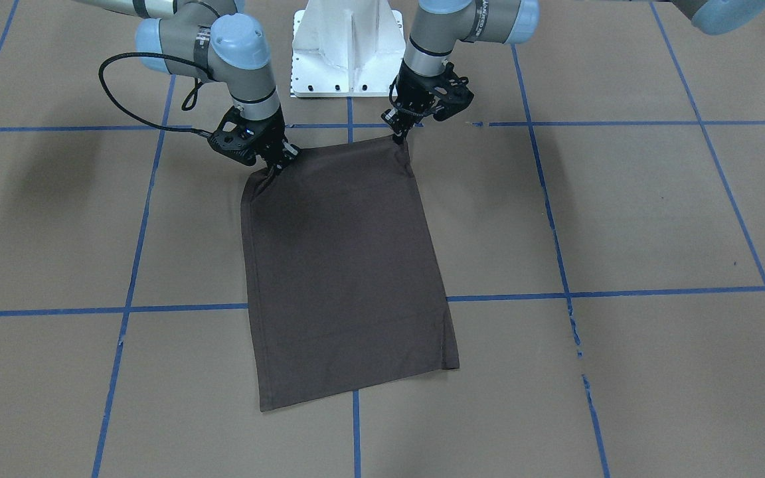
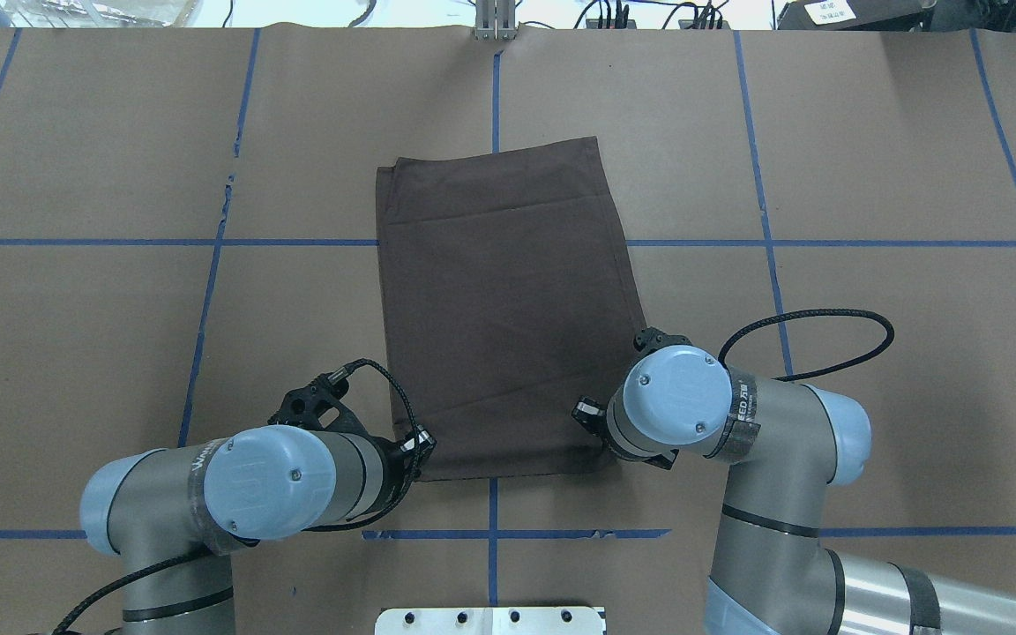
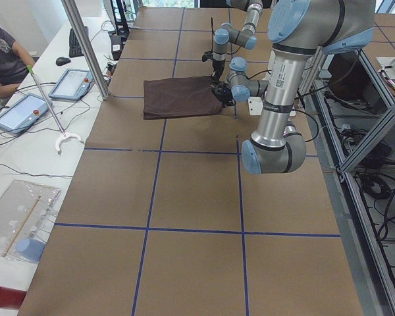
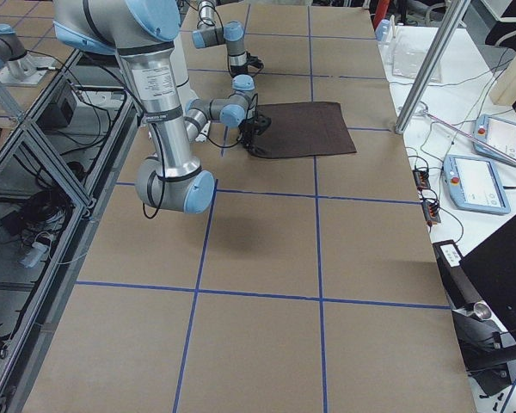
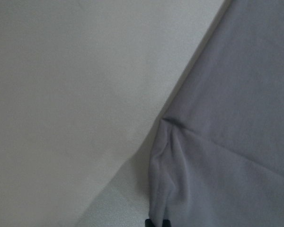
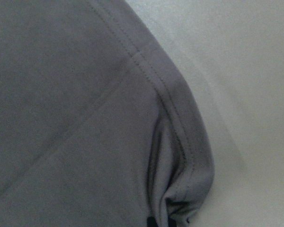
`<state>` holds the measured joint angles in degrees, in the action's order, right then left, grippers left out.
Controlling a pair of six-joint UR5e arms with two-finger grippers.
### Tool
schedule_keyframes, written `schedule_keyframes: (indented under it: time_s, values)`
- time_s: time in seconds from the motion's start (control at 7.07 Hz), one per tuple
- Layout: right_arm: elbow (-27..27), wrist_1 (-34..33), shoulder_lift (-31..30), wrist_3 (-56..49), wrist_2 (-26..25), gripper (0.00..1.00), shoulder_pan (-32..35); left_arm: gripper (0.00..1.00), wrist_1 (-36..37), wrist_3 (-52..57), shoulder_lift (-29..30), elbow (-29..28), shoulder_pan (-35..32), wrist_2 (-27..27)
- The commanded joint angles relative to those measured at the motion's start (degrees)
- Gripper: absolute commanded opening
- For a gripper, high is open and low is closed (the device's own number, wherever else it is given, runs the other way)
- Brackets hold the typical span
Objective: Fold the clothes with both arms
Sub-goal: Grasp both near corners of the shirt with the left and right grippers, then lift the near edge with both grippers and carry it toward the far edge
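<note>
- Spot the T-shirt (image 2: 508,309) mid-counter (image 2: 870,132), just ahead of the white base (image 1: 349,40), spread flat as one long dark rectangle; no sleeves, collar or logo on show.
- Reads as sleeves already turned in, so the side folds look done.
- Gripping the near left corner with the left jaws: closed to a sliver on a puckered tuft of cloth, going by the left wrist view.
- Nearly the same story at the near right corner with the right jaws: still closing on the stitched hem, fabric bunching up into the tips.
- Seems to hold only the pinched left corner a touch off the counter, leaving the rest flat and the far edge free.
- Left to do, at a guess: carry the near edge over onto the far edge to halve the length, perhaps halve again, then release.
- Calls for even travel from both arms, or risks a skewed, rumpled fold.
- On containers: only a clear tray (image 3: 43,191) on the white side counter (image 3: 13,161), well apart from the shirt, holding a thin stick (image 3: 23,224) and a small pale-blue round item (image 3: 26,249); too small to tell more.
</note>
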<state>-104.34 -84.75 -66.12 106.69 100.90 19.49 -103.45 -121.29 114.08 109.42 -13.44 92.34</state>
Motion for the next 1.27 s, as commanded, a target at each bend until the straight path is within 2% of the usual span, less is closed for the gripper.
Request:
schedule_keyframes:
  time_s: [0.0, 0.28, 0.71, 0.85, 1.13]
  values:
    - [0.01, -0.06, 1.25, -0.07, 0.0, 0.0, 0.37, 0.0, 0.0, 0.0, 0.0, 0.09, -0.18, 0.03]
    - [-1.47, 0.11, 1.61, -0.07, 0.44, 0.0, 0.73, 0.0, 0.35, 0.09, -0.09, 1.57, -0.36, 0.12]
    - [-7.87, 0.03, 0.21, 0.36, 1.06, 0.0, -1.28, 0.0, 2.37, 2.81, -0.97, 6.23, 0.43, 0.12]
    - [-10.86, 0.11, -1.71, 5.24, 1.32, 0.0, -2.95, 0.0, 3.24, 2.81, -0.97, 8.24, 1.48, 0.12]
    - [-15.17, 0.46, -4.7, 6.34, 4.99, 0.0, -4.54, 0.0, 10.08, 2.2, -1.67, 15.17, 6.56, -0.14]
